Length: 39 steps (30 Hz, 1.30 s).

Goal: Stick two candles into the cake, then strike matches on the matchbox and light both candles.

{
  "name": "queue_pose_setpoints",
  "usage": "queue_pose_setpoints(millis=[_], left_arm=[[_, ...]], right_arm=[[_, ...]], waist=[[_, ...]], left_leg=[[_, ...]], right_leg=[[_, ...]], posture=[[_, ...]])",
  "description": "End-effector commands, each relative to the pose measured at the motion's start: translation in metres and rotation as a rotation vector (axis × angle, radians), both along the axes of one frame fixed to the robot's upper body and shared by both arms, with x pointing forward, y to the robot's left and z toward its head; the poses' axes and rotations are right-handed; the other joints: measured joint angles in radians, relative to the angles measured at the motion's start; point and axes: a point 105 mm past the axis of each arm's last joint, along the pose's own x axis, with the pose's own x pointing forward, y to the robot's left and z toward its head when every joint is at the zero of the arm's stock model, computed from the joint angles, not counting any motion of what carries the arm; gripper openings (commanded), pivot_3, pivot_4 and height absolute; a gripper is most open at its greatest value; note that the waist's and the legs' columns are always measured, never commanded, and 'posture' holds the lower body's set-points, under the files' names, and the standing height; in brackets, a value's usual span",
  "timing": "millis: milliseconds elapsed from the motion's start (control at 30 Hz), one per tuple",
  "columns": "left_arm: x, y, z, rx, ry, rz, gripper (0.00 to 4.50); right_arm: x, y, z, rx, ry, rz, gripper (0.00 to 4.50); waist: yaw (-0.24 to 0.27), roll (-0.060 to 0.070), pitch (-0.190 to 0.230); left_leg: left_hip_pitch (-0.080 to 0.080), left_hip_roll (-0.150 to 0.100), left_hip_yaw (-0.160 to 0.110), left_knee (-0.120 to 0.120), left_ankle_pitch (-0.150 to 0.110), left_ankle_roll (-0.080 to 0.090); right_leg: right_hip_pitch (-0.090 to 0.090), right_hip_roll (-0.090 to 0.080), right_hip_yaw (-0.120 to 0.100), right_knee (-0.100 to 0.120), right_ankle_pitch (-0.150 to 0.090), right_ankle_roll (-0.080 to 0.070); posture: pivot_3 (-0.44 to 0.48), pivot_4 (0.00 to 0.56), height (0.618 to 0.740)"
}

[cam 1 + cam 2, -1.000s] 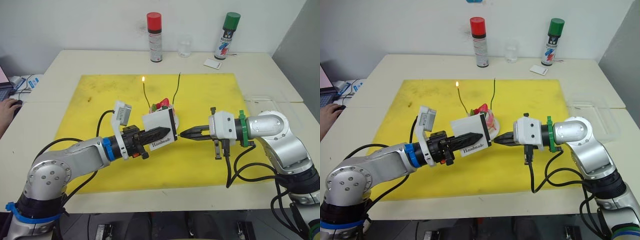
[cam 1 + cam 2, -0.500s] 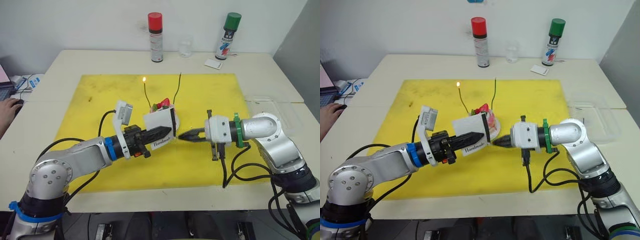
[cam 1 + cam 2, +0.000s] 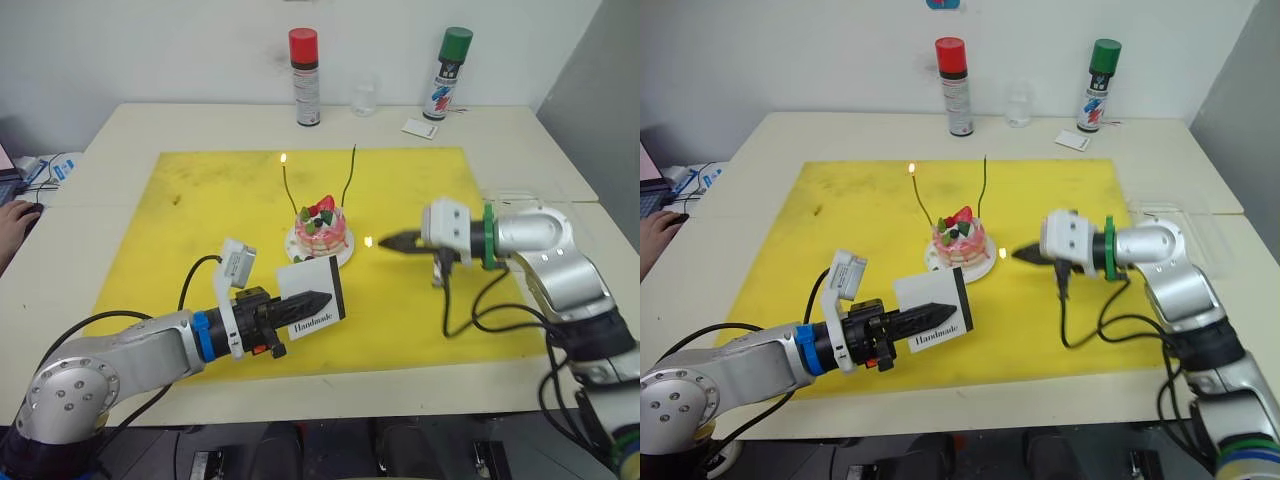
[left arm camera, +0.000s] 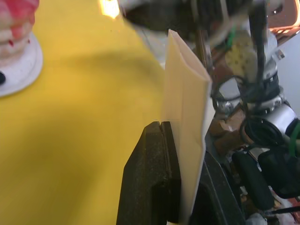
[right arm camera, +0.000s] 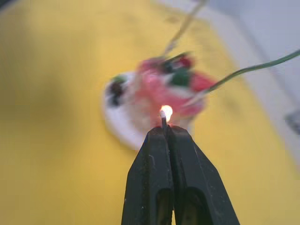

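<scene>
The pink-and-white cake (image 3: pixel 320 227) sits on its white plate (image 3: pixel 300 249) in the middle of the yellow mat. Two thin green candles stand in it. The left candle (image 3: pixel 289 188) burns at its tip; the right candle (image 3: pixel 349 178) carries no flame. My left gripper (image 3: pixel 320 298) is shut on the white matchbox (image 3: pixel 311 299), held upright in front of the cake, near the mat's front. To the right of the cake, my right gripper (image 5: pixel 167 130) is shut on a short match (image 5: pixel 164 121) whose tip is burning, a little short of the plate.
At the table's back stand a red spray can (image 3: pixel 304 62), a small glass (image 3: pixel 363 98), a green spray can (image 3: pixel 447 73) and a white card (image 3: pixel 417 127). A clear tray (image 3: pixel 522 200) lies right of the yellow mat (image 3: pixel 200 200). A person's hand (image 3: pixel 12 215) rests at the left edge.
The match in my right gripper now burns; that gripper drew back right of the cake. My left gripper carried the matchbox away from the cake toward the front edge.
</scene>
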Motion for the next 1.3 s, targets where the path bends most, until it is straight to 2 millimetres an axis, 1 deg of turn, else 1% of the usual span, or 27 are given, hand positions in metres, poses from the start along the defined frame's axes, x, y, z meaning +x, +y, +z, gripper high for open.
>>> queue_pose_setpoints(millis=[33,167,367,800,1300], left_arm=[[-0.002,-0.004,0.009,-0.017,-0.049,-0.016,0.00],[-0.001,-0.004,0.010,-0.019,-0.054,-0.009,0.00],[-0.002,-0.004,0.010,-0.020,-0.055,-0.005,0.00],[0.001,-0.004,0.011,-0.016,-0.067,-0.012,0.00],[0.000,-0.005,0.011,-0.020,-0.070,-0.017,0.00]], right_arm=[[0.012,-0.002,0.039,0.126,-0.154,-0.060,0.04],[0.018,0.000,0.057,0.176,-0.240,-0.085,0.04],[0.024,-0.002,0.066,0.202,-0.287,-0.109,0.04],[0.023,0.003,0.066,0.199,-0.286,-0.095,0.04],[0.023,-0.001,0.062,0.180,-0.281,-0.102,0.04]], waist=[[0.005,0.000,0.000],[0.012,0.000,0.000],[0.013,0.000,0.000],[0.013,0.000,0.000],[0.013,0.000,0.000]], left_leg=[[0.000,0.000,0.000,0.000,0.000,0.000],[-0.001,0.000,0.000,-0.001,0.000,0.000],[-0.001,0.000,0.000,-0.002,0.000,0.000],[-0.001,0.000,0.000,-0.002,0.000,0.000],[-0.001,0.000,0.000,-0.002,0.000,0.000]], right_leg=[[0.000,0.000,0.000,0.000,0.000,0.000],[-0.001,0.000,0.000,-0.001,0.000,-0.001],[-0.001,0.000,-0.001,-0.001,-0.001,-0.001],[-0.001,0.000,0.000,-0.001,-0.001,-0.001],[-0.001,0.000,0.000,-0.001,-0.001,-0.001]], posture=[[0.000,0.150,0.740],[0.000,0.150,0.740],[0.000,0.150,0.740],[0.000,0.150,0.740],[0.000,0.150,0.740]])
